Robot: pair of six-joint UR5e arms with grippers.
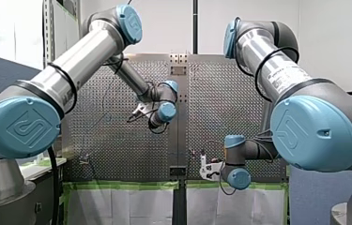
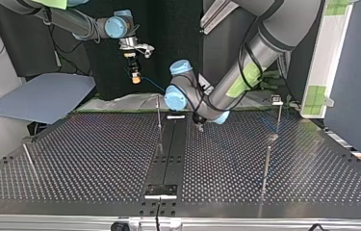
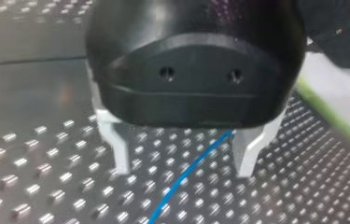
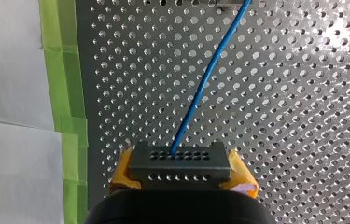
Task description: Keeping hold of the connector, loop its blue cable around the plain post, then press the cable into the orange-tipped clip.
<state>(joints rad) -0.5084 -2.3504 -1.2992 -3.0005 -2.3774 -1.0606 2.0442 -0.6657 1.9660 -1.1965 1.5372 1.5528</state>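
While my right gripper (image 4: pixel 180 179) clamps the black connector (image 4: pixel 179 161) between yellow pads (image 4: pixel 121 175), my left gripper (image 3: pixel 183 171) stands wide, its fingers (image 3: pixel 116 147) straddling the blue cable (image 4: pixel 206 79) over the perforated surface (image 3: pixel 32 186).

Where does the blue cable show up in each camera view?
Front view: too thin to make out.
Top view: the blue cable trails from my right tool toward the view's middle.
Left wrist view: passes between the spread fingers of my left tool.
Right wrist view: runs ahead from the gripped connector.
Shared landmark: the perforated table.
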